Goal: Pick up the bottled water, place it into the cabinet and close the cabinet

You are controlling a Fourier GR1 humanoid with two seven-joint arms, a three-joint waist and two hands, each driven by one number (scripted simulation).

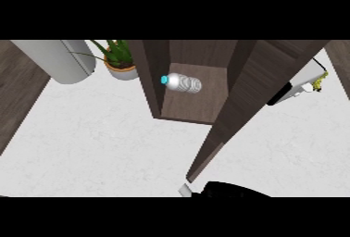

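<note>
While the bottled water (pixel 183 83) lies inside the cabinet (pixel 205 92), right hand (pixel 226 190) at the door's (pixel 232 115) lower edge, finger state unreadable.

Even, soft light on the pale counter (pixel 103 139); dim cabinet (pixel 195 99) interior, faint shadows.

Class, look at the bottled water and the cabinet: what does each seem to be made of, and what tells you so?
Bottled water: probably clear plastic, see-through ribbed body with a blue cap. Cabinet: looks like dark brown wood or wood laminate, matt, with faint grain streaks on its door.
</note>
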